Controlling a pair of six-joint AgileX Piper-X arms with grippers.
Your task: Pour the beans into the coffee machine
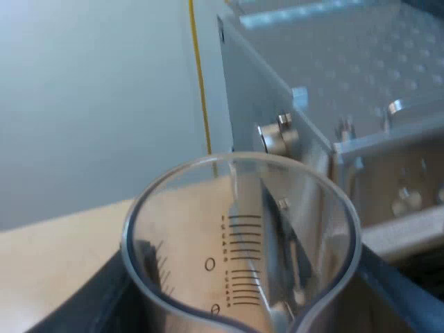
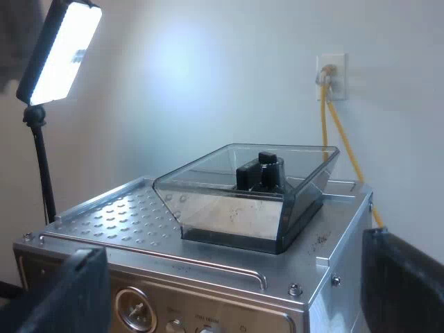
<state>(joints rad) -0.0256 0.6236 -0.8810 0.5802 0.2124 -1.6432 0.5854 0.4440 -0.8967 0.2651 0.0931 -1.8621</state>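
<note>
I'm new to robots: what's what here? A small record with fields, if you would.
left gripper: shut on measuring glass
measuring glass: clear, looks empty, beside espresso machine
right gripper: open, empty, facing the machine's top
bean hopper: on the machine's top
backdrop: lamp, wall socket, yellow cable

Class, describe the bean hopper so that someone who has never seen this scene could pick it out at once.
Find the steel espresso machine standing before the pale wall. On its flat top, beside the dimpled plate, sits the bean hopper. It is the one smoky see-through tub there, open above, with a black knob inside.
</note>
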